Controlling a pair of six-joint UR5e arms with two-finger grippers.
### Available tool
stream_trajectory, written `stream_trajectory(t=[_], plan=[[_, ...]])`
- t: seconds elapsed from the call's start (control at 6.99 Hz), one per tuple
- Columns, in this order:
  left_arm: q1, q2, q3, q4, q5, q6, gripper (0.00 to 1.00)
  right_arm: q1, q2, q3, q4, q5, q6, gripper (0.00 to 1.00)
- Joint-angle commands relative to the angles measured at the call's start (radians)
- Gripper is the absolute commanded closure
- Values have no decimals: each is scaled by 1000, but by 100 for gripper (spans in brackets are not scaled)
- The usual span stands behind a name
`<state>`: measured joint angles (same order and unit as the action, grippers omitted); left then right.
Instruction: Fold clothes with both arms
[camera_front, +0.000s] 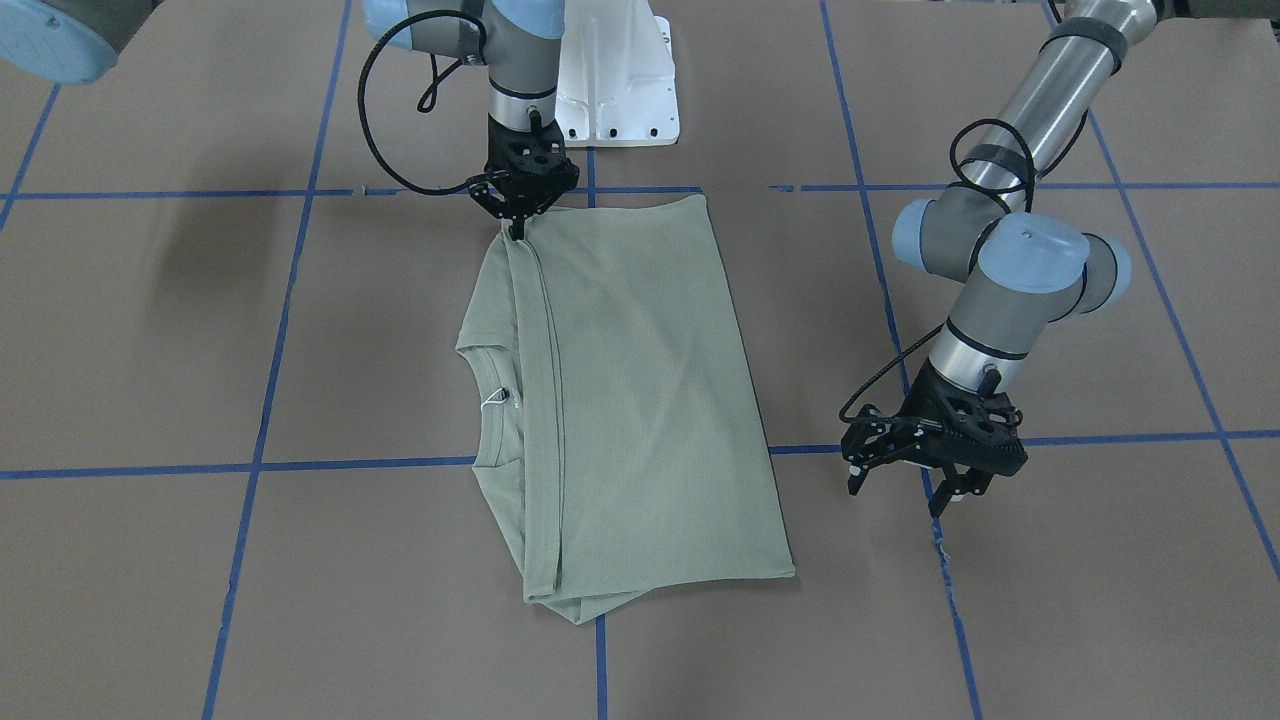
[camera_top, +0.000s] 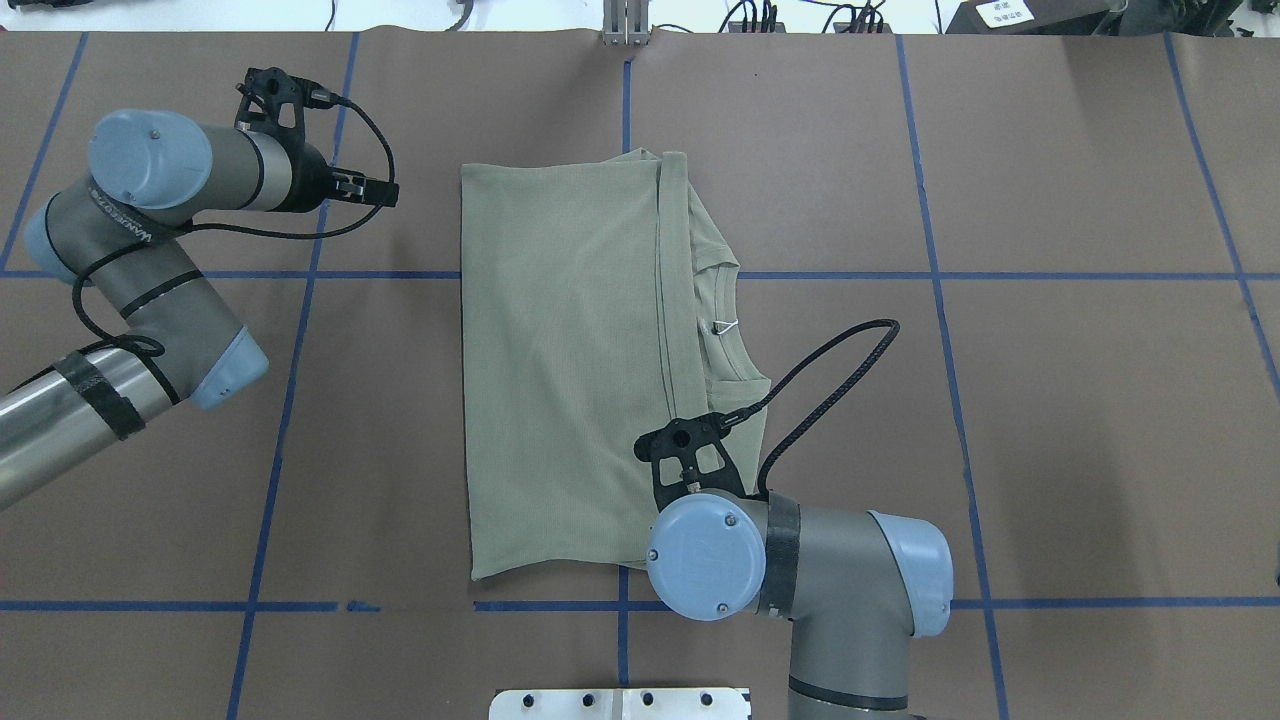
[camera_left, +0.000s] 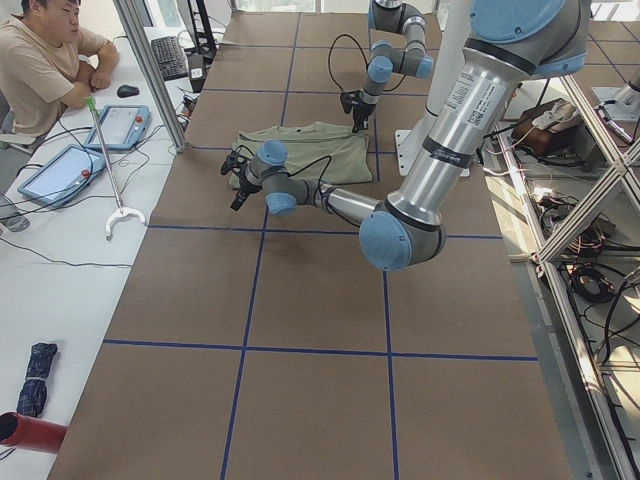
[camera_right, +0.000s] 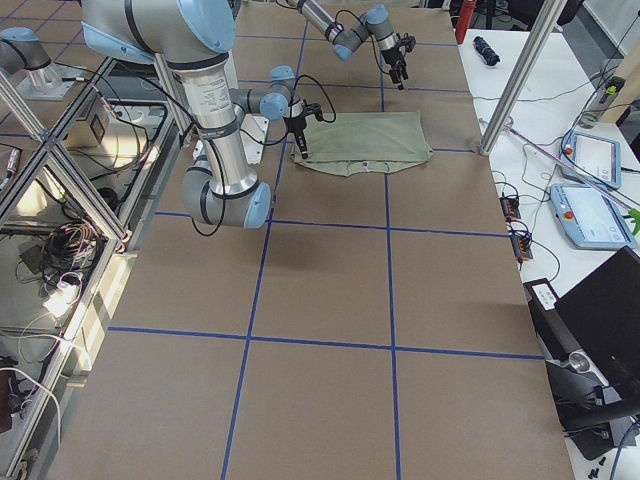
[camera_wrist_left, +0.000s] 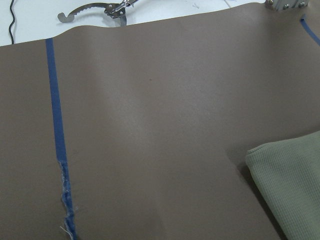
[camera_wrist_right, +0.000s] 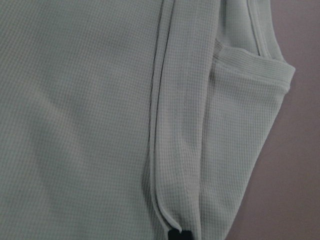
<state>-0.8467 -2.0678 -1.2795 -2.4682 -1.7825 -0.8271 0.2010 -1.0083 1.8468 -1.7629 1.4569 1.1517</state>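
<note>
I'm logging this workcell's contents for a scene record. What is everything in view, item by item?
shirt: one, sage green, folded flat mid-table, white tag string at the collar
table: one, brown cover, under everything
tape lines: several, blue, a grid across the table
base plate: one, white, at the robot's edge of the table
person: one, beige top, seated at the side desk
tablets: two, grey-blue, on that desk
left arm, right arm: two, silver-grey, light blue caps
left tool: black, open, over bare table beside the shirt
right tool: black, shut on the shirt's edge nearest the robot
</note>
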Motion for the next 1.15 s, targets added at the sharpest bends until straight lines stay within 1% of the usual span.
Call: stream_trajectory(t=[0.0, 0.14, 0.29, 0.43, 0.57, 0.72, 0.86, 1.0], plan=[[3, 0, -1, -2, 0, -30, 0, 18, -79, 70, -1, 2, 6, 100], [8, 0, -1, -2, 0, -33, 0, 17, -126, 112, -1, 3, 93, 100], [8, 0, -3, -2, 0, -33, 0, -4, -153, 109, 6, -1, 199, 100], [8, 0, -4, -2, 0, -35, 0, -23, -158, 109, 6, -7, 297, 77], [9, 2, -1, -21, 0, -35, 0, -38, -155, 112, 10, -12, 339, 1], [12, 23, -3, -49, 0, -33, 0, -37, -147, 114, 14, -12, 342, 0], [14, 23, -4, -52, -2, -33, 0, -8, -147, 121, 45, -9, 336, 0], [14, 23, -6, -51, -2, -35, 0, 35, -147, 121, 106, -3, 321, 0]])
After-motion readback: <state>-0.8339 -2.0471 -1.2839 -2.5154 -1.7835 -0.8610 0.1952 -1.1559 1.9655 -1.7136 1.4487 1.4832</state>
